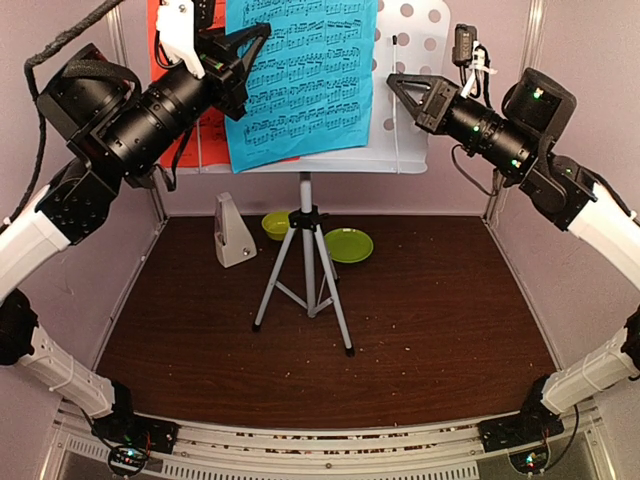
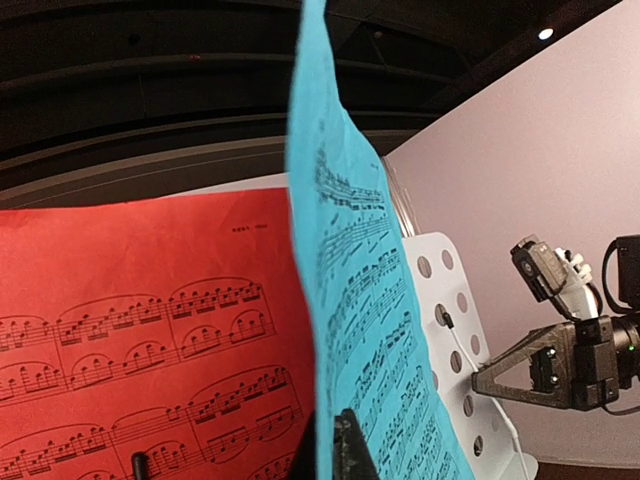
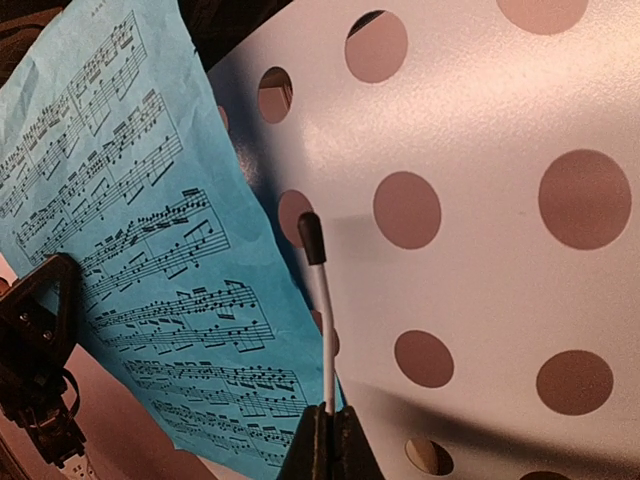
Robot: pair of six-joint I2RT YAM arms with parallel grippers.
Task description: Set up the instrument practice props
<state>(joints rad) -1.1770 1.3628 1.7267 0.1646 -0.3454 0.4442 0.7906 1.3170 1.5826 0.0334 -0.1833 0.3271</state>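
Top external camera: high behind both arm bases, facing forward and down across the table (image 1: 430, 300) to the perforated desk (image 1: 386, 25) at the back; left wrist camera: close, edge-on up the blue sheet (image 2: 340, 280), towards the right tool (image 2: 478, 380); right wrist camera: even nearer, facing desk and sheet along a thin white wire (image 3: 325, 320), left tool (image 3: 55, 275) at its edge; all three share the sheet.

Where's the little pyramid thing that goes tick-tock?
In the top view, the small whitish metronome stands on the brown table, left of the tripod, with the lime-green bowl just to its right.
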